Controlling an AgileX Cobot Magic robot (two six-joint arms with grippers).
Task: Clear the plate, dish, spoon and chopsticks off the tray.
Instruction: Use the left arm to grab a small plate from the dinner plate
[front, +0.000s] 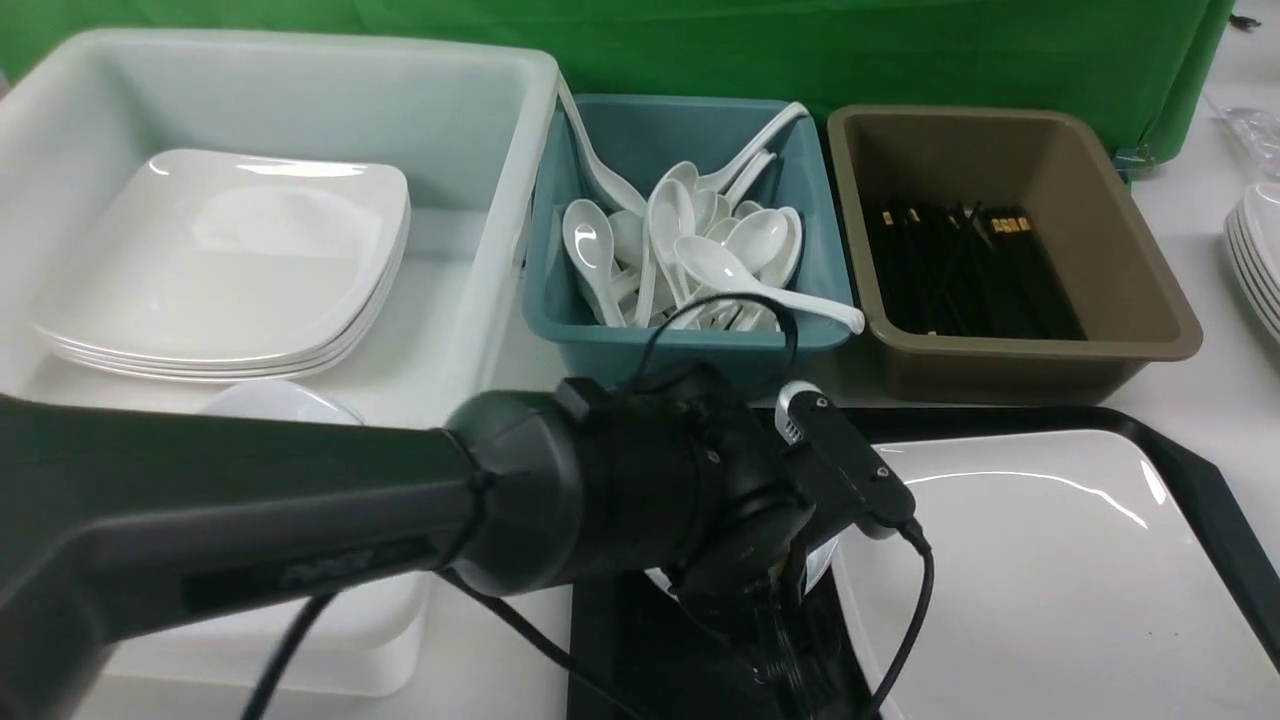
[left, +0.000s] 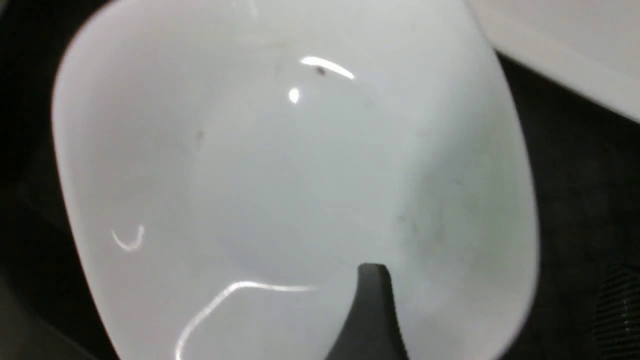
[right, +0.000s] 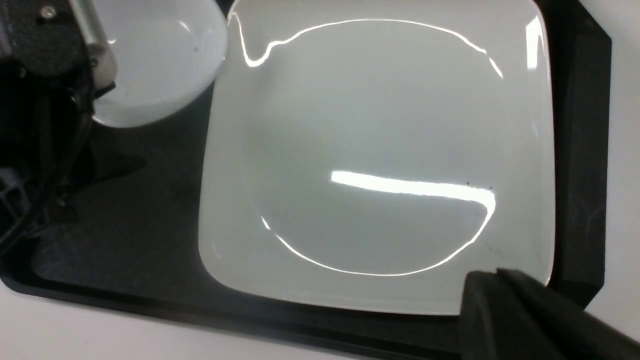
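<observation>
Honestly, this looks about halfway done. No spoon or chopsticks show on the tray (front: 1200, 480); the teal bin (front: 590, 330) is full of white spoons (front: 700, 250) and the brown bin (front: 1000, 370) has black chopsticks (front: 960, 270), so those two are probably sorted. What's left is the plate (front: 1050, 580) and the dish (left: 300, 175), both sitting on the tray, the dish just beside the plate's corner.

The left gripper (front: 775, 640) hangs right over the dish. Only one finger (left: 374, 300) shows clearly, but it's spread, not gripping. The right gripper (right: 492, 280) is pressed together, empty, near the plate's edge.

The dish is small, deep, glossy white with rounded corners and a few tiny dark specks. It looks slippery.
</observation>
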